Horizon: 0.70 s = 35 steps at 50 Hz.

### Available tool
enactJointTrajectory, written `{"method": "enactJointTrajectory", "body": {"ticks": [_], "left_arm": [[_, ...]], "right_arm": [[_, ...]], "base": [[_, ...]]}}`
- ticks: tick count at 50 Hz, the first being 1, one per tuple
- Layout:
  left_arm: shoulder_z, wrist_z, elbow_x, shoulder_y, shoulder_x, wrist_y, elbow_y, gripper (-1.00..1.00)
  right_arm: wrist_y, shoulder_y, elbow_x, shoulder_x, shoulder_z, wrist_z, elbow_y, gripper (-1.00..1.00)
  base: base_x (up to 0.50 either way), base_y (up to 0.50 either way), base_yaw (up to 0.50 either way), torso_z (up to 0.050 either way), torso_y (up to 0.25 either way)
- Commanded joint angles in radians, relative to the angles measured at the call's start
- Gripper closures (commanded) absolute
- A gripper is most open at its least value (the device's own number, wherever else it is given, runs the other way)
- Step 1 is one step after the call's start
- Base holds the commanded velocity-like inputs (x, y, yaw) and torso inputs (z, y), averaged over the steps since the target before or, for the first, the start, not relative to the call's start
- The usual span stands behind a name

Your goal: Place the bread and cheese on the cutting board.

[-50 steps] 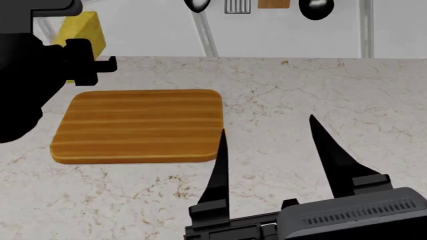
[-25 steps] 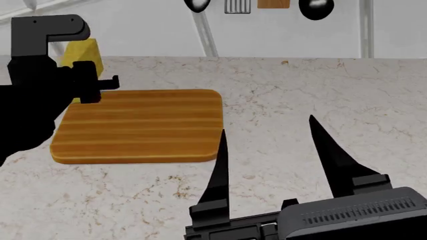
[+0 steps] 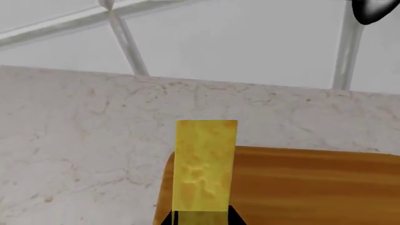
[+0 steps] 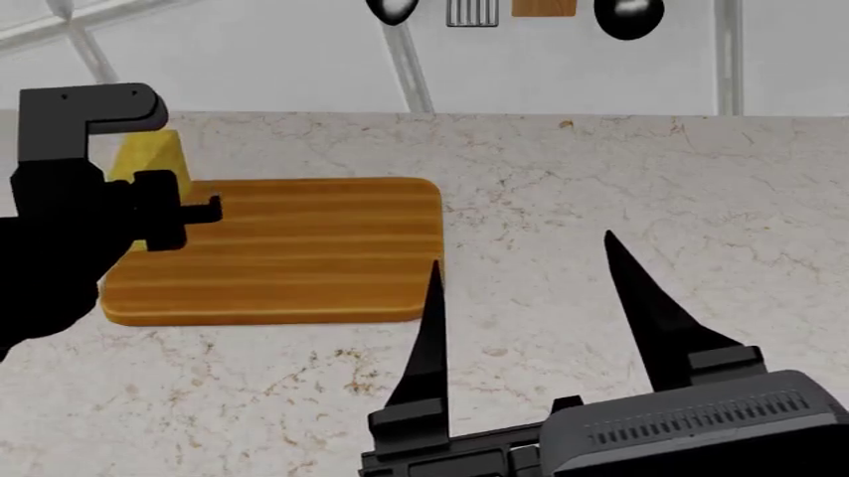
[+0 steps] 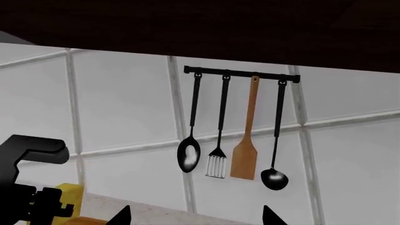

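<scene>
Left gripper [image 3: 200,219] clamped on the cheese [image 3: 204,164], wedge upright over the far left corner of the cutting board [image 4: 285,248]. Right gripper [image 4: 524,298] spread wide, holding nothing, above the marble counter [image 4: 637,169] (near the board's right edge). Bread not seen.

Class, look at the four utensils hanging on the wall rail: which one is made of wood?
The wooden spatula, third along the utensil rail between the slotted turner and the ladle. It alone is orange-brown; the others are black.

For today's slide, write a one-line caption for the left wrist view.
Left gripper holds the cheese above the cutting board's edge on the marble counter.
</scene>
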Motion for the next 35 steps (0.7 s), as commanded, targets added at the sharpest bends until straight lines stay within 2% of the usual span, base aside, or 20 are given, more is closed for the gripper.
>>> {"method": "enactJointTrajectory", "body": {"ticks": [1,34,35], "left_arm": [[-0.002,0.003,-0.009,0.02,0.003,0.024,-0.031,1.0],[-0.011,0.041,0.008,0.109,0.021,0.126,-0.108,1.0],[-0.009,0.041,0.01,0.107,0.018,0.126,-0.104,-1.0]], "right_arm": [[-0.005,0.004,0.004,0.005,-0.01,0.008,0.003,-1.0],[-0.019,0.013,0.008,0.019,-0.04,0.025,0.014,-1.0],[-0.019,0.014,0.008,0.02,-0.042,0.026,0.013,-1.0]], "base": [[0.0,0.0,0.0,0.0,0.0],[0.0,0.0,0.0,0.0,0.0],[0.0,0.0,0.0,0.0,0.0]]}}
